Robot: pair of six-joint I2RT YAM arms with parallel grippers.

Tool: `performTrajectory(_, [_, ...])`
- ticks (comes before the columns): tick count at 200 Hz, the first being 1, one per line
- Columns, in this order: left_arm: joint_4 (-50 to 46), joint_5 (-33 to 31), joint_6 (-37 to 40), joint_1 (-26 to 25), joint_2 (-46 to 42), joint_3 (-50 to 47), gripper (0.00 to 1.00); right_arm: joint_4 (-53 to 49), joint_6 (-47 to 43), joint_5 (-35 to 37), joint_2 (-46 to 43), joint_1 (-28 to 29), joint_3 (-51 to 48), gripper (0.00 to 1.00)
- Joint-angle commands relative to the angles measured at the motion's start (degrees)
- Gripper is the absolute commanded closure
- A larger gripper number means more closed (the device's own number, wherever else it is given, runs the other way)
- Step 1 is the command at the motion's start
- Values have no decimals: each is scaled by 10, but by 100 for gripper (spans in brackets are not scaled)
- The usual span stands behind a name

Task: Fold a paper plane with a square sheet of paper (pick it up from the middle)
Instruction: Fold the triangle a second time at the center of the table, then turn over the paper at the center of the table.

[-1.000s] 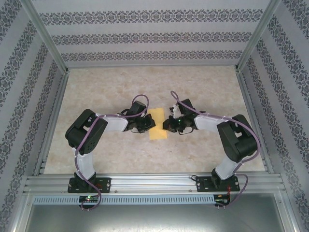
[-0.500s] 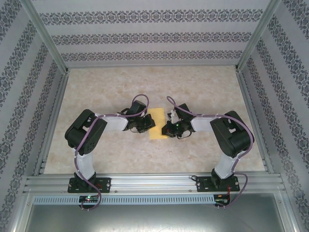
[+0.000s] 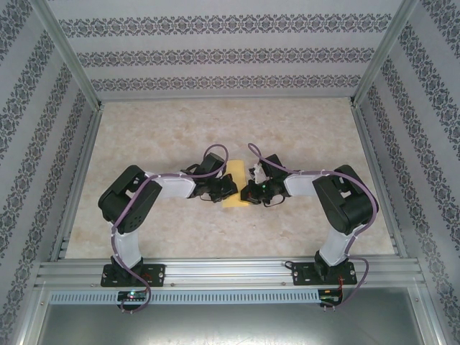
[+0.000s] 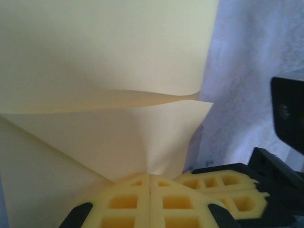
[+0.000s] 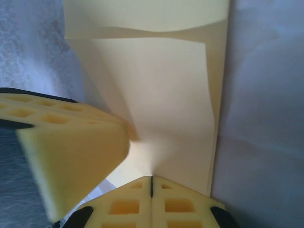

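With the left hand (image 4: 150,190) and the right hand (image 5: 152,187) each pinched shut on a side of the partly folded square sheet of paper (image 4: 109,57) at the middle of the tabletop (image 3: 144,129), they should probably move evenly, edges aligned, so the crease runs straight.

Paper (image 3: 235,175) at the middle of the worktop (image 3: 180,129), between two pincers.
The left pincer (image 3: 228,190) meets it from the left and the right pincer (image 3: 246,192) from the right, their tips near each other; each is clamped on a raised fold of the paper.
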Motion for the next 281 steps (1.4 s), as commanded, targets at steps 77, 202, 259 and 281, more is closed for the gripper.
performTrajectory(77, [-115,-100,-8,14,9,12,100,-45,-2,45,7,11,-25,99])
performTrajectory(202, [-120,-102,27,81,-3,22,95,-52,-9,39,10,10,-23,99])
performTrajectory(259, [-115,-101,46,114,-24,6,93,-49,-6,30,8,11,-16,99])
performTrajectory(281, [-111,-78,59,115,-40,15,91,-35,2,22,1,11,-13,97])
